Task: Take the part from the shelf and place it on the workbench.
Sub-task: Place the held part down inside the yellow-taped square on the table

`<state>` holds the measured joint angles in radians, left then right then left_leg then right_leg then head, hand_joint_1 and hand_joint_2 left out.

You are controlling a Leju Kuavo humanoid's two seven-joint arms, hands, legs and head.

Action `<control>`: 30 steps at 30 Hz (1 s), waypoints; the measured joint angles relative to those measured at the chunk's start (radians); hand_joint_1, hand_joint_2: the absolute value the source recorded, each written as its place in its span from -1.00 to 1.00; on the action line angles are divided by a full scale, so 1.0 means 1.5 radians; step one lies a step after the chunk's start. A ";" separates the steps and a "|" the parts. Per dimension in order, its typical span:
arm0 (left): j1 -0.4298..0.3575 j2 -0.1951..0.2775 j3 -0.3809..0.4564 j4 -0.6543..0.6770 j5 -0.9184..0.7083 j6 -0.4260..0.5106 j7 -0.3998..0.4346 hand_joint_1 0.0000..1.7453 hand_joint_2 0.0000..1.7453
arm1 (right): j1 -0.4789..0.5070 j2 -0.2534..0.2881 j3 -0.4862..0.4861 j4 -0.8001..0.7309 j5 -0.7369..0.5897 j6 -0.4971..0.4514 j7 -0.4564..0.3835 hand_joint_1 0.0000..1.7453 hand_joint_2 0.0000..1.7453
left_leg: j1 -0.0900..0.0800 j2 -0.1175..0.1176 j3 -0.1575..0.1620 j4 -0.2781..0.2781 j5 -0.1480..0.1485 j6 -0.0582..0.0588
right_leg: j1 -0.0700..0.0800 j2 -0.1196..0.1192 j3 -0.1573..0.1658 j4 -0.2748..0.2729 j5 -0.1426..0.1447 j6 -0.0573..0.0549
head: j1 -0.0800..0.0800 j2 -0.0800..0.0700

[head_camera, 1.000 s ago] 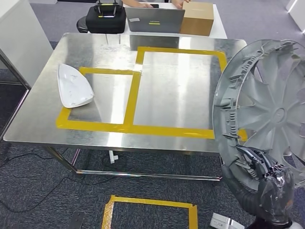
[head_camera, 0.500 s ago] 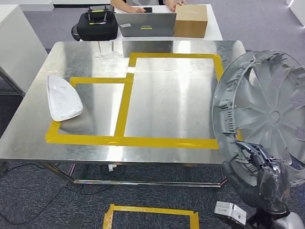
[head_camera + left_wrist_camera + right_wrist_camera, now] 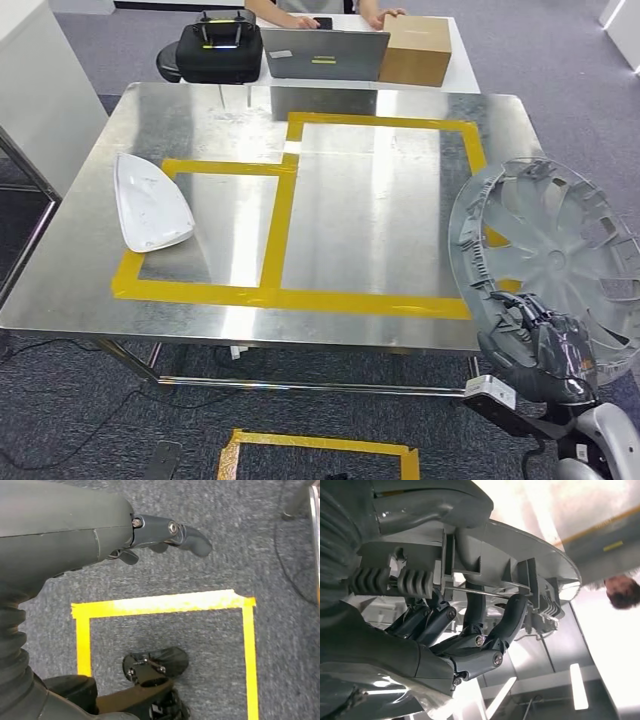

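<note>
The right hand (image 3: 545,345) grips the lower rim of the round grey fan-bladed part (image 3: 555,265), fingers (image 3: 508,622) curled around its ribbed edge, holding it tilted above the right front corner of the steel worktop (image 3: 226,110), overhanging the worktop's right edge.

My right robot hand (image 3: 545,345) grips the rim of a round grey plastic fan-bladed part (image 3: 555,262), tilted over the shiny steel surface (image 3: 226,120)'s right edge; a white curved shell (image 3: 149,203) lies left.
</note>
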<state>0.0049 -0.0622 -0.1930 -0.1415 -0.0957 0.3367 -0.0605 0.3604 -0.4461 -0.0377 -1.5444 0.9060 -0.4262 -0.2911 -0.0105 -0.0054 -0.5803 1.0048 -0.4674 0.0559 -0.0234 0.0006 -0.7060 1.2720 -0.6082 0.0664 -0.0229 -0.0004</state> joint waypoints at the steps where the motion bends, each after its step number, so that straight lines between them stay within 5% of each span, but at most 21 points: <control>1: 0.000 0.000 -0.001 0.000 -0.002 -0.002 -0.006 -1.00 1.00 | -0.008 0.000 -0.003 0.016 0.002 0.001 -0.014 1.00 1.00 | 0.000 0.000 0.001 0.001 -0.002 -0.001 | -0.001 0.000 0.011 -0.028 0.022 0.002 | 0.000 0.000; 3: -0.001 0.002 -0.004 0.000 -0.005 -0.005 -0.016 -1.00 1.00 | -0.025 0.001 -0.006 0.045 0.009 0.001 -0.039 1.00 1.00 | 0.000 -0.001 0.002 0.008 -0.008 -0.007 | -0.004 0.000 0.051 -0.115 0.063 0.005 | 0.001 0.000; 5: -0.002 0.005 -0.007 0.000 -0.008 -0.006 -0.021 -1.00 1.00 | -0.039 0.002 -0.007 0.068 0.017 0.001 -0.053 1.00 1.00 | -0.003 -0.001 -0.001 0.015 -0.013 -0.014 | -0.005 0.002 0.075 -0.160 0.074 0.000 | 0.001 0.000; 10: -0.004 0.012 -0.014 0.000 -0.016 -0.009 -0.022 -1.00 1.00 | -0.079 -0.007 0.000 0.118 0.036 0.016 -0.062 1.00 1.00 | -0.002 -0.001 -0.012 0.044 -0.033 -0.026 | -0.005 0.003 0.080 -0.162 0.073 -0.021 | -0.001 0.000; 13: -0.005 0.014 -0.018 0.000 -0.018 -0.012 -0.022 -1.00 1.00 | -0.101 -0.015 0.006 0.143 0.038 0.022 -0.064 1.00 1.00 | 0.003 -0.001 -0.070 0.167 -0.090 -0.034 | -0.005 0.002 0.082 -0.163 0.071 -0.027 | -0.003 0.000; 15: -0.004 0.014 -0.020 0.000 -0.019 -0.013 -0.022 -1.00 1.00 | -0.110 -0.017 0.010 0.154 0.038 0.022 -0.066 1.00 1.00 | 0.004 -0.001 -0.094 0.210 -0.094 -0.033 | -0.003 0.001 0.084 -0.163 0.069 -0.028 | -0.003 0.000; 16: -0.004 0.014 -0.021 0.000 -0.019 -0.013 -0.022 -1.00 1.00 | -0.114 -0.018 0.012 0.159 0.038 0.022 -0.066 1.00 1.00 | 0.003 -0.001 -0.089 0.194 -0.076 -0.031 | -0.002 0.001 0.086 -0.163 0.068 -0.028 | -0.003 0.000; 19: -0.004 0.017 -0.024 0.000 -0.020 -0.013 -0.022 -1.00 1.00 | -0.125 -0.021 0.019 0.171 0.040 0.024 -0.066 1.00 1.00 | -0.002 0.000 -0.034 0.069 -0.010 -0.014 | 0.001 0.002 0.091 -0.163 0.064 -0.026 | -0.002 0.000; 22: -0.005 0.020 -0.026 0.000 -0.022 -0.014 -0.022 -1.00 1.00 | -0.160 -0.024 0.038 0.190 0.050 0.036 -0.071 1.00 1.00 | -0.007 0.000 -0.019 0.024 -0.005 -0.006 | 0.000 0.005 0.086 -0.165 0.067 -0.017 | -0.003 0.000; 26: -0.007 0.019 -0.029 0.000 -0.026 -0.017 -0.022 -1.00 1.00 | -0.216 -0.033 0.070 0.223 0.066 0.052 -0.079 1.00 1.00 | 0.000 0.002 -0.008 0.000 0.003 -0.004 | 0.000 0.003 0.081 -0.164 0.060 -0.006 | -0.001 0.000; 30: -0.011 0.020 -0.030 0.000 -0.029 -0.020 -0.022 -1.00 1.00 | -0.312 -0.032 0.139 0.283 0.103 0.036 -0.092 1.00 1.00 | 0.000 0.003 -0.005 -0.004 0.006 0.000 | 0.000 0.001 0.002 -0.006 -0.005 0.000 | 0.004 0.000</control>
<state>-0.0119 -0.0323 -0.2381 -0.1415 -0.1390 0.3063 -0.0938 -0.1079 -0.4949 0.1713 -1.1204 1.0603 -0.3720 -0.4295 -0.0109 -0.0008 -0.5885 0.9984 -0.4580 0.0564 -0.0232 0.0027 -0.7029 1.2636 -0.6159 0.0657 -0.0165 -0.0004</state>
